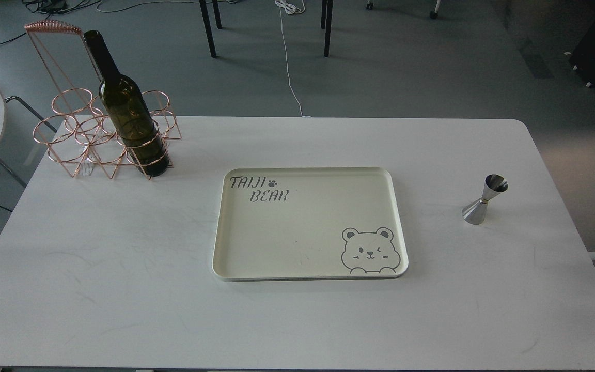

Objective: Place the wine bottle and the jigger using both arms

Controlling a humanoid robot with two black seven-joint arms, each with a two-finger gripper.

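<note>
Wine bottle (131, 116) upright in copper rack (78, 137), upper left; jigger (483, 200) right of tray (220, 248). I see neither gripper, state unknown.

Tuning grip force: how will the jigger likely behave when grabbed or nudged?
The jigger looks like polished steel, so probably rigid and slippery. It stands upright on one flared cone on the table, narrow at the waist, so a sideways nudge may tip it; its round cones would likely roll afterwards.
</note>
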